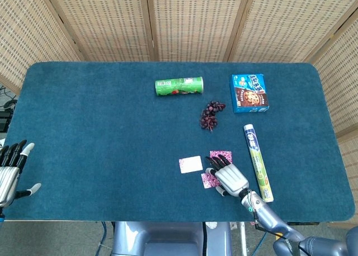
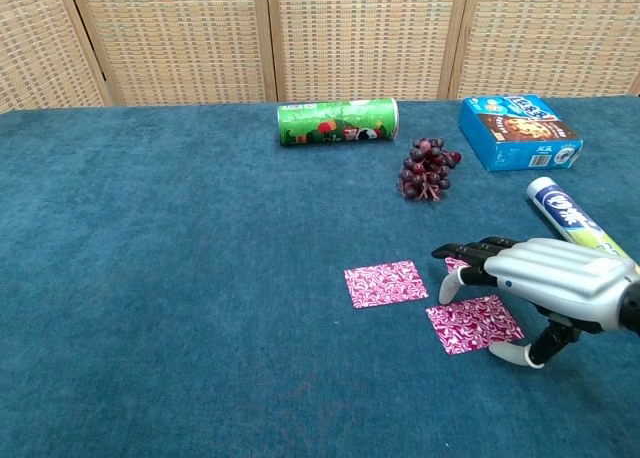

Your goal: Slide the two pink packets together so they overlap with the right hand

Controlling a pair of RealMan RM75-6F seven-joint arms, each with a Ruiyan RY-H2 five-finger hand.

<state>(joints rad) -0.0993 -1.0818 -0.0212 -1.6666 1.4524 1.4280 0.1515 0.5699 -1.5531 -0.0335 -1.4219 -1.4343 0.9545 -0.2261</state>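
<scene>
You have three pink patterned packets on the blue table cloth (image 2: pixel 150 278). The first pink packet (image 2: pixel 385 283) lies flat by itself near the middle front of the table; in the head view its face washes out to near white (image 1: pixel 191 164). At its 4 o'clock, just apart from it, lies the second pink packet (image 2: pixel 474 323), also flat, with no overlap between the two. A third pink packet (image 2: pixel 458 266) lies partly under your fingertips, at 3 o'clock from the first.

Your right hand (image 2: pixel 545 278) hovers palm down over the second and third packets, fingers (image 2: pixel 462 251) stretched forward and slightly spread, thumb pointing down toward the cloth beside the second packet's near right corner. Whether the thumb tip touches the packet cannot be told. The hand holds nothing.

Your left hand (image 1: pixel 11 169) sits at the table's near left edge, fingers apart and empty, seen only in the head view.

At 12 o'clock from the packets lies one bunch of dark grapes (image 2: pixel 427 170). Beyond it one green tube can (image 2: pixel 337 121) lies on its side; its print is too small to read. At 1 o'clock sits one blue cookie box (image 2: pixel 519 131), lettering unreadable. One white and green roll (image 2: pixel 573 221) lies lengthwise at 3 o'clock, just beside your right hand.
</scene>
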